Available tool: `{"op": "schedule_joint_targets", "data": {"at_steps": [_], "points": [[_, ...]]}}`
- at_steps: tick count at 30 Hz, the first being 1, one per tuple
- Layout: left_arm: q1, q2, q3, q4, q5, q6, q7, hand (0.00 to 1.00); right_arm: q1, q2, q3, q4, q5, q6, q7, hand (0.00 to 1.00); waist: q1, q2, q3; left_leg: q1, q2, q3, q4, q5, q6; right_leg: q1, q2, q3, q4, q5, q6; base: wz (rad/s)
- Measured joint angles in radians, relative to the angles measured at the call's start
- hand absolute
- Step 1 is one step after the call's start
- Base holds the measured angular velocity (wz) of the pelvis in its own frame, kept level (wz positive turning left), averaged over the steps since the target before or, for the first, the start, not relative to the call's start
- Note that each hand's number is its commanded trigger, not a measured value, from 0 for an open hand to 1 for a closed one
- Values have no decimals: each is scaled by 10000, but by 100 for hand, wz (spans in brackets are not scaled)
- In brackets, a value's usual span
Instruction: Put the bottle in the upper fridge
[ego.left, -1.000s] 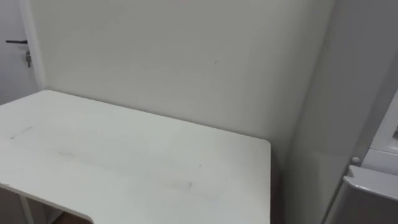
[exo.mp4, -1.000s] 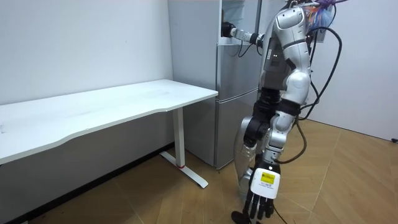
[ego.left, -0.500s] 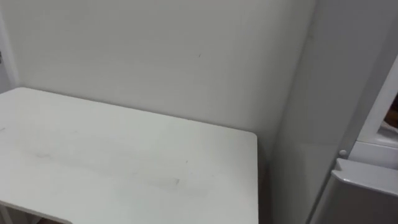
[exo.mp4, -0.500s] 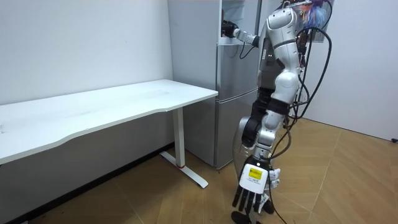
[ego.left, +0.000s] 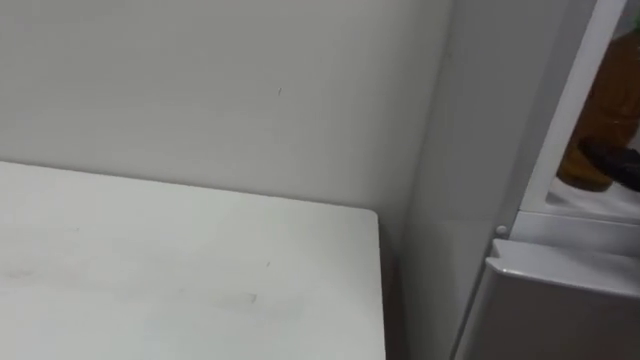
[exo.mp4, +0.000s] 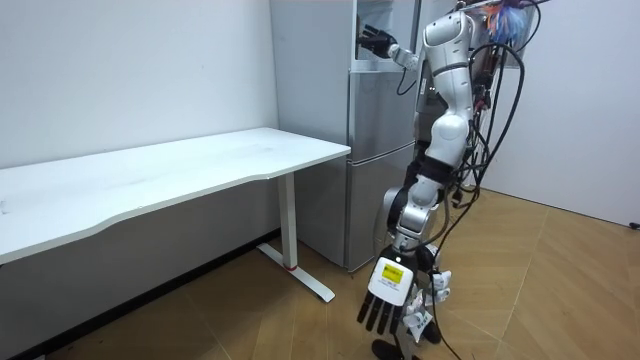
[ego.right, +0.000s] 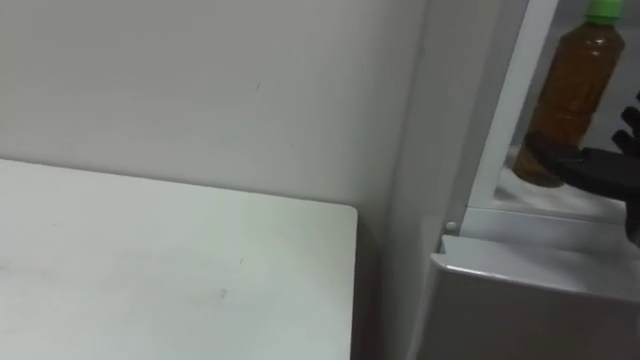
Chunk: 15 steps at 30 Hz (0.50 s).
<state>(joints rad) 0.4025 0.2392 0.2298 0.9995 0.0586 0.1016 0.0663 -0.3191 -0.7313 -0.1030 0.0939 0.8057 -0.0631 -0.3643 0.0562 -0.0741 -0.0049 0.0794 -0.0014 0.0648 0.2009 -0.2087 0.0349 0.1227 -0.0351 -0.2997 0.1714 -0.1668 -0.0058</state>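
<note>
A bottle (ego.right: 572, 88) of brown liquid with a green cap stands upright on the shelf of the open upper fridge compartment (ego.right: 560, 205); it appears again as the bottle (ego.left: 607, 100) at the right edge. My right hand (ego.right: 592, 166) reaches in from the right, open, with one dark finger in front of the bottle's base. In the room view the right hand (exo.mp4: 374, 40) shows spread fingers inside the upper fridge (exo.mp4: 383, 35). My left hand (exo.mp4: 381, 308) hangs low by my leg, open. I stand right at the fridge's front.
The grey fridge's side wall (ego.right: 445, 110) rises beside a white table (ego.right: 150, 260) that stands against the wall. The shut lower fridge door (ego.right: 530, 300) sits under the shelf. In the room view there is wooden floor (exo.mp4: 560, 290) behind me.
The head camera has swung right, bringing the fridge shelf and bottle into view. My right hand's open fingers have shifted at the upper fridge. My left arm has swung toward the room view's left.
</note>
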Motion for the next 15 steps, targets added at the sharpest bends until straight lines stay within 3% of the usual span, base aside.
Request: {"op": "schedule_joint_targets", "data": {"at_steps": [9,12,15], "points": [[62,-209,4,49,-61,-32,162,0,445,361,-577,-1544,-722,-3,-589,0,15,134,20,191,50,240,-77,-3,-9,-40,57,346,5,17,-28,-8],[56,-286,2,134,-73,-304,357,0,521,455,-654,-2049,-1273,-21,-832,0,8,115,23,200,74,401,-103,-9,-16,-42,88,524,26,23,-38,-13],[26,-304,0,367,-66,-559,379,0,839,913,-870,-2992,-1849,-263,-1073,0,-25,110,14,219,87,452,-136,-13,-19,-89,95,548,49,25,-40,-8]]}}
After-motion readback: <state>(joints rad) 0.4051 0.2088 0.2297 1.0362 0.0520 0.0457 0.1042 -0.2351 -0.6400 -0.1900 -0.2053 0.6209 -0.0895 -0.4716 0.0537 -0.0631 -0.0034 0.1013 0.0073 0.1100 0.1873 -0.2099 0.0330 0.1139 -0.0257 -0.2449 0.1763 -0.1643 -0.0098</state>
